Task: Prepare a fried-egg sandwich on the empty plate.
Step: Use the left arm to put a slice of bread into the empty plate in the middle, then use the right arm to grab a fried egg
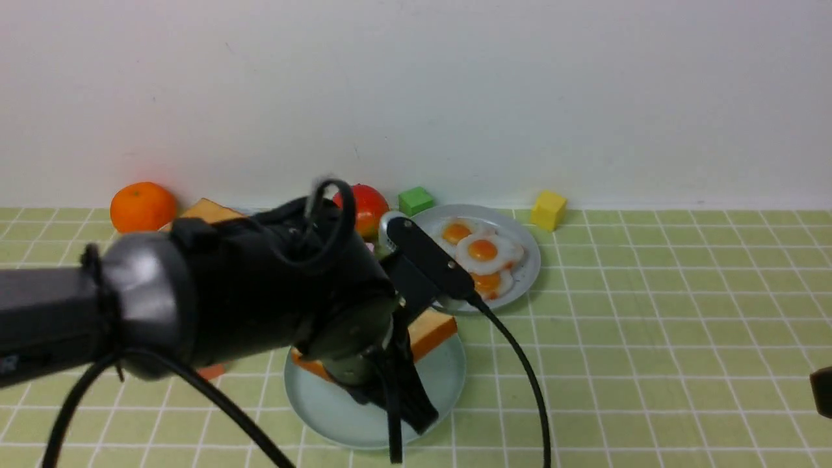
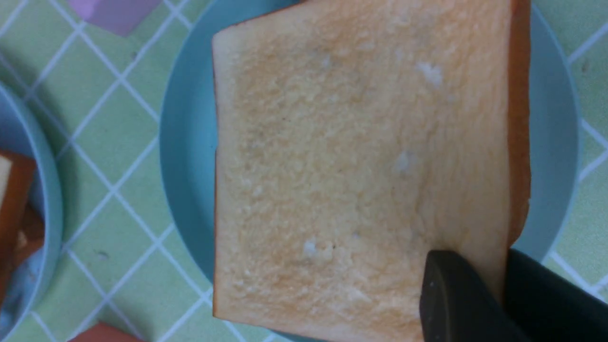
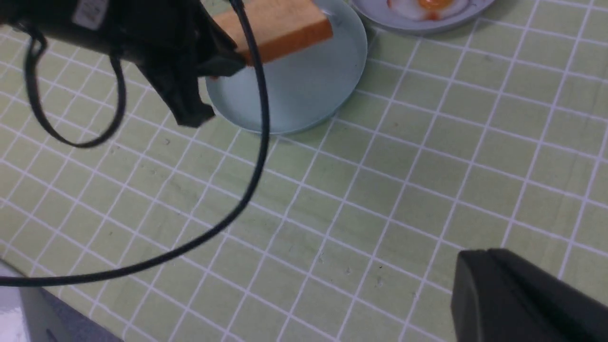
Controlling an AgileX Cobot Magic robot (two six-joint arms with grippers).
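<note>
Here's the left gripper clamping one edge of a toast slice, its black fingers pinching either side of the crust. It's holding the slice tilted over the empty plate at the near centre of the green checked table. Whether the low edge is touching the plate, I cannot tell. Just beyond and to the right, fried eggs are lying on a grey-blue plate, while an orange and a tomato are sitting along the far wall. The right gripper is hanging over the table at the near right, jaws together.
</note>
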